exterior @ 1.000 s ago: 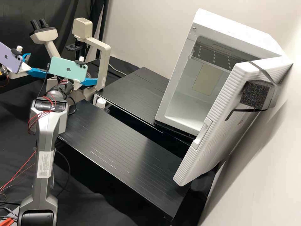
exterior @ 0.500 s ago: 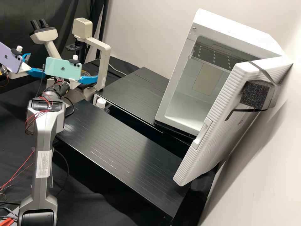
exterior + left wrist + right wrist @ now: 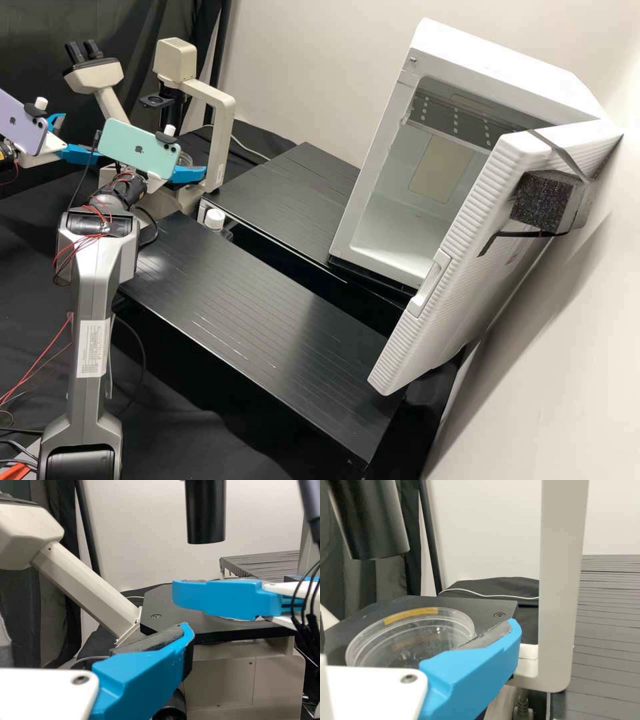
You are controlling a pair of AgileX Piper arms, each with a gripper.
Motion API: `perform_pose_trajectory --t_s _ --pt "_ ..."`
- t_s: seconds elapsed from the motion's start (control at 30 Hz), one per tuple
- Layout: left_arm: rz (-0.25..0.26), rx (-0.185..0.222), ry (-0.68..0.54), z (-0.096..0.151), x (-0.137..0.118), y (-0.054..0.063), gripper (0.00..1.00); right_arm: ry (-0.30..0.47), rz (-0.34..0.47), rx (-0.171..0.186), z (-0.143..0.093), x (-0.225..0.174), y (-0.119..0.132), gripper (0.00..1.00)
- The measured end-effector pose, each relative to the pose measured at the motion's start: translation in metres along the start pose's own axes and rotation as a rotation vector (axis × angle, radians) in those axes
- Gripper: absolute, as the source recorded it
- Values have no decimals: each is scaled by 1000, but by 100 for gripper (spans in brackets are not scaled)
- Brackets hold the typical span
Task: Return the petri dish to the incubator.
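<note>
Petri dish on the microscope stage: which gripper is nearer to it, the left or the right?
Right. The right gripper is right beside the petri dish; the left gripper hangs farther off, on the microscope's eyepiece side.

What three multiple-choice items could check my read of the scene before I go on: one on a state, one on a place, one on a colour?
1. The door of the incubator is:
A. shut
B. open
C. detached

2. The petri dish is:
A. at the black microscope stage
B. inside the incubator
C. on the incubator's roof

3. The strip on the dish's rim is:
A. green
B. red
C. yellow

Key:
1 B: the high view looks past the swung-out door into the chamber.
2 A: the right wrist view shows the dish there.
3 C: that view shows its yellow colour.
</note>
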Motion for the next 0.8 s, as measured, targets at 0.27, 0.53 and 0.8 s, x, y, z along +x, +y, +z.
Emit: perform_pose_trajectory --t_s 0.27,0.53,0.8 --pt "0 0 0 0 0 0 100 0 0 -18 0 0 0 100" --pt "0 0 0 0 0 0 100 -15 -4 -131 4 1 -3 100" --pt "0 0 0 0 0 0 100 -38 -2 -119 7 1 -3 100"
